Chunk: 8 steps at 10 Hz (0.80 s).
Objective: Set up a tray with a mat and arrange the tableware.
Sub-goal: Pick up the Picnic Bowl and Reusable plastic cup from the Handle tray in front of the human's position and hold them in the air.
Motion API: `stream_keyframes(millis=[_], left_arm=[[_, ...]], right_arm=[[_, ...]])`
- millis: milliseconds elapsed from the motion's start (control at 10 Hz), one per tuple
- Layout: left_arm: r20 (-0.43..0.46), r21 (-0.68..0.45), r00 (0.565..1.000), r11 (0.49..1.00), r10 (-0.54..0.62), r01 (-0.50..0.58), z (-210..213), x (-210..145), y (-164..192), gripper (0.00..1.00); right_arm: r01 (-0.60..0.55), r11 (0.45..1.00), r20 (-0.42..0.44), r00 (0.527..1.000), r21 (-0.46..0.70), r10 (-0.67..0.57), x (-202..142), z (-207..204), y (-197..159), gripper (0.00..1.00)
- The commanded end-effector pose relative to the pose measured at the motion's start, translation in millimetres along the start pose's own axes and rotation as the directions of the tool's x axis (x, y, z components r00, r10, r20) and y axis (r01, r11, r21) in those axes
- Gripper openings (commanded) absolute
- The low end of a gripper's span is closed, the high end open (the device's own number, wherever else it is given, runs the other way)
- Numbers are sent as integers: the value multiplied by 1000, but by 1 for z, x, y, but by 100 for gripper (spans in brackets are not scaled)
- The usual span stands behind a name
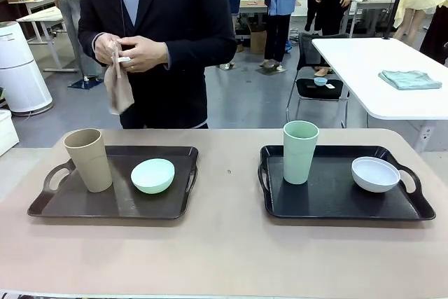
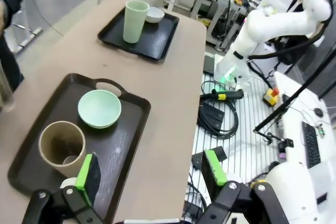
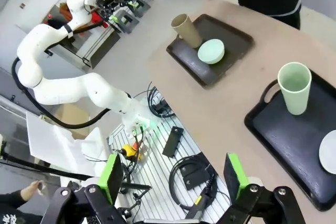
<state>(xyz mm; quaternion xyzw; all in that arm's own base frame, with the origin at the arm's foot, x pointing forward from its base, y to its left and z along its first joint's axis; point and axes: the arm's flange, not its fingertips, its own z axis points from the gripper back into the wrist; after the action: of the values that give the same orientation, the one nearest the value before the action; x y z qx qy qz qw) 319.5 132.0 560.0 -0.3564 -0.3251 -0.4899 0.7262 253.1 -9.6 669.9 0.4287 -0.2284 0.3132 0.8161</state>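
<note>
Two trays carry cups and bowls; both grippers are empty.
The left tray (image 1: 77, 204) lies toward the tabletop's left edge, with the tan cup (image 1: 89, 160) at its left end and the mint bowl (image 1: 152, 176) mid-tray. The right tray (image 1: 329, 194) has the green cup (image 1: 300, 152) at its left end and the white bowl (image 1: 375, 174) toward its right. At the far edge, a person's hands (image 1: 133, 52) hold a tan cloth (image 1: 119, 89), possibly the mat. The left gripper (image 2: 149, 170) and right gripper (image 3: 173, 174) gape wide.

Tan cup (image 1: 88, 159) and mint bowl (image 1: 152, 175) stood on the brown tray (image 1: 105, 204); pale green cup (image 1: 300, 151) and white bowl (image 1: 375, 174) on the black tray (image 1: 329, 197). A person (image 1: 175, 33) held a cloth (image 1: 119, 90).
</note>
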Motion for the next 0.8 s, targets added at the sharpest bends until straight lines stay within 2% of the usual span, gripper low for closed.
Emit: stream_keyframes(millis=[0,100,200,300,400,500,600,700], left_arm=[[0,2,1000,1000,2,-2,2,-1,3,100],[-106,129,968,963,-225,238,0,12,19,100],[-167,156,936,929,-310,336,-12,15,32,100],[-223,159,914,912,-340,378,-25,7,41,100],[-278,164,865,867,-417,471,-33,-2,49,100],[-304,164,812,813,-498,559,-40,-6,58,100],[-306,161,756,751,-579,640,-48,-14,59,100],[-285,173,746,733,-602,657,-55,-23,65,100]], right_arm=[[-5,1000,-6,1000,-7,5,3,-4,6,100],[11,998,-59,998,-62,-15,31,-35,14,100],[-24,989,-119,993,-147,6,56,-68,33,100],[-105,954,-180,982,-281,55,75,-102,55,100],[-148,859,-239,971,-490,31,95,-141,76,100],[-126,777,-254,966,-616,-45,115,-172,91,100],[-94,750,-266,957,-655,-112,125,-201,104,100],[-58,709,-250,953,-703,-169,131,-224,107,100]])
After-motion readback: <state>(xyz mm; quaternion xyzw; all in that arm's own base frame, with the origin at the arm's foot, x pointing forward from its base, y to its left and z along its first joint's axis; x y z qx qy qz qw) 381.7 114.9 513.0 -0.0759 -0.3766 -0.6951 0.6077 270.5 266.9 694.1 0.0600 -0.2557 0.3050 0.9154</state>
